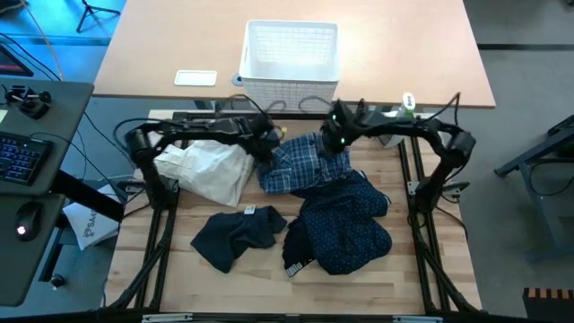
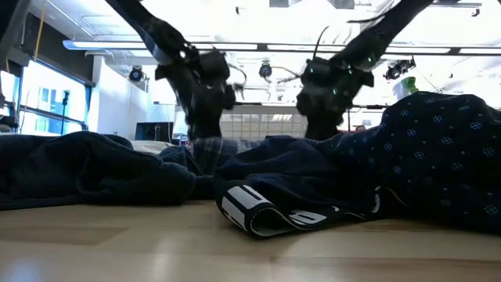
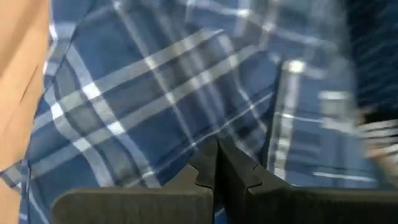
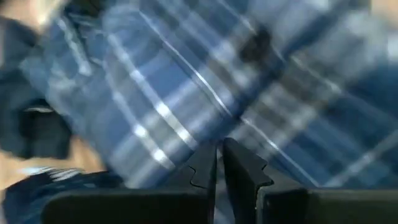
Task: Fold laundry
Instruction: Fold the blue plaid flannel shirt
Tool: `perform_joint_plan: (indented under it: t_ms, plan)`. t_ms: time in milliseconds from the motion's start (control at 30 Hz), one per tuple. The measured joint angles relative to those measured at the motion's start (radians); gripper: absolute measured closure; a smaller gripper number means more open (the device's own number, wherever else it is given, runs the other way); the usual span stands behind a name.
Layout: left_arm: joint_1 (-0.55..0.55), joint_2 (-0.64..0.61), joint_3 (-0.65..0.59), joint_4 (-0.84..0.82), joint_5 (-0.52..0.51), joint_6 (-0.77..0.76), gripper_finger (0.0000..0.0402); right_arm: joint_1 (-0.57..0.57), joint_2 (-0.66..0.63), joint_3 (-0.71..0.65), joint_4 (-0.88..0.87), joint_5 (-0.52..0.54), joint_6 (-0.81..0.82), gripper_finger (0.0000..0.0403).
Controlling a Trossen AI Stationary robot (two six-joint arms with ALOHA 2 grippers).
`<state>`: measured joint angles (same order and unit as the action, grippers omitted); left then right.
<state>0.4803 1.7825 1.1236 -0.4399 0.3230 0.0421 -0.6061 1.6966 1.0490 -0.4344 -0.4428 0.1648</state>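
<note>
Both grippers pinch the crumpled blue-and-white plaid cotton shirt: left gripper at its nine o'clock edge, right gripper at twelve o'clock, jaws narrow on cloth. The step looks like grasping; next, opening the right gripper again.

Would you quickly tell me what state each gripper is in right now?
Left gripper: shut on the plaid shirt.
Right gripper: shut on the plaid shirt.
</note>
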Motion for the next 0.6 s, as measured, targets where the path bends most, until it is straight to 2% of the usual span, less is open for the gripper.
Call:
perform_joint_plan:
  t_ms: [167, 333, 433, 600]
  plan:
    - [0.001, 0.088, 0.001, 0.027, -0.213, 0.15, 0.0401, 0.07, -0.006, -0.107, 0.029, 0.1, 0.141, 0.0376]
    - [0.043, 0.024, 0.085, -0.095, -0.292, 0.222, 0.0401, 0.109, -0.036, -0.053, -0.046, 0.104, 0.149, 0.0376]
    - [0.056, -0.054, 0.15, -0.165, -0.28, 0.218, 0.0401, 0.11, -0.066, 0.037, -0.098, 0.122, 0.135, 0.0376]
    - [0.077, -0.106, 0.166, -0.101, -0.083, 0.068, 0.0401, 0.089, -0.089, 0.117, -0.021, 0.151, 0.099, 0.0376]
